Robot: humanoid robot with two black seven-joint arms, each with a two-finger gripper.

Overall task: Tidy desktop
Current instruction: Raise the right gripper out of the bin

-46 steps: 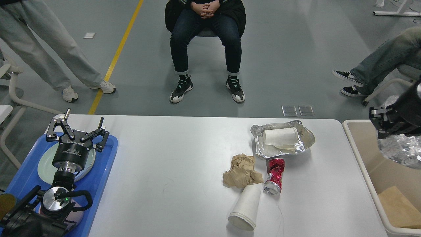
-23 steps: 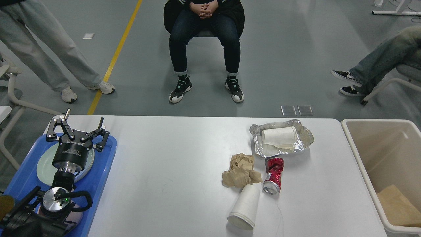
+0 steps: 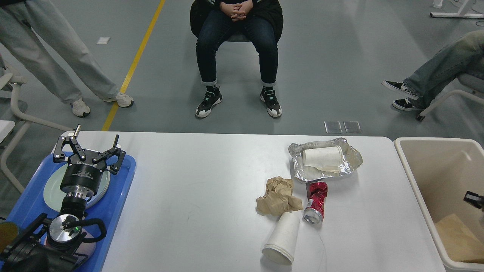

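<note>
Desktop fills the lower centre of frame, white, wide. Litter sits in one cluster right of centre: foil holding a paper cup on its side, a crushed red can just below it, crumpled brown paper to the can's left, and a second white cup lying below, its base touching the paper. Beige bin at the right edge, brown paper visible low inside. Blue tray with a plate at lower left. Left gripper hangs over the tray, fingers spread, nothing between them. Right gripper: only a dark sliver at the right edge over the bin; cannot tell its state. Judgement: next pick is from the cluster, by the right arm, since the bin is on that side. Suggest the can or foil first, nearest the bin. Pieces lie close together, so come down vertically on one item and lift clear before swinging over the rim, to avoid dragging neighbours.
</note>
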